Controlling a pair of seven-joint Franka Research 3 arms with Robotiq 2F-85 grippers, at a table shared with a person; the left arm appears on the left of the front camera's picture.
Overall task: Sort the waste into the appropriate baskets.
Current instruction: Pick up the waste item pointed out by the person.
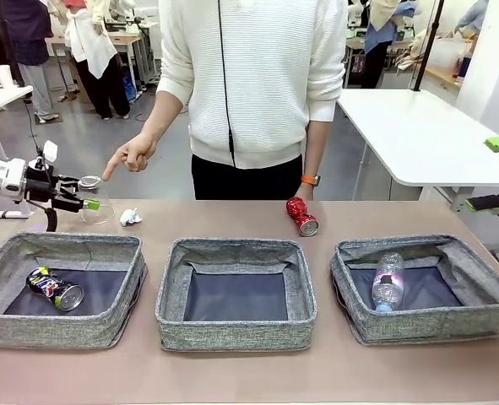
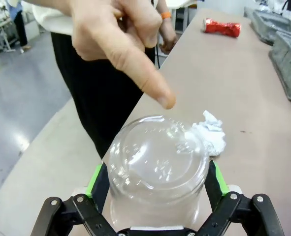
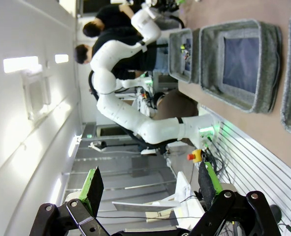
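A clear plastic cup [image 2: 157, 162] stands upside down on the table, between the open fingers of my left gripper [image 2: 155, 179]; its green pads [image 2: 97, 178] flank the cup's sides. In the front view this gripper [image 1: 87, 203] and the cup [image 1: 97, 211] are behind the left basket [image 1: 29, 325]. A crumpled paper ball [image 1: 131, 218] [image 2: 208, 137] lies just beside the cup. The crushed red can [image 1: 301, 216] lies behind the middle basket [image 1: 236, 329]. The left basket holds a black printed can [image 1: 55, 288]; the right basket [image 1: 426, 325] holds a clear bottle [image 1: 387, 281]. My right gripper [image 3: 150, 191] is open and empty, off the table.
A person in a white sweater stands at the far side, one hand [image 1: 131, 156] pointing its index finger [image 2: 140, 73] down at the cup. The other hand rests near the red can [image 2: 223, 27]. A white table [image 1: 418, 135] stands at the back right.
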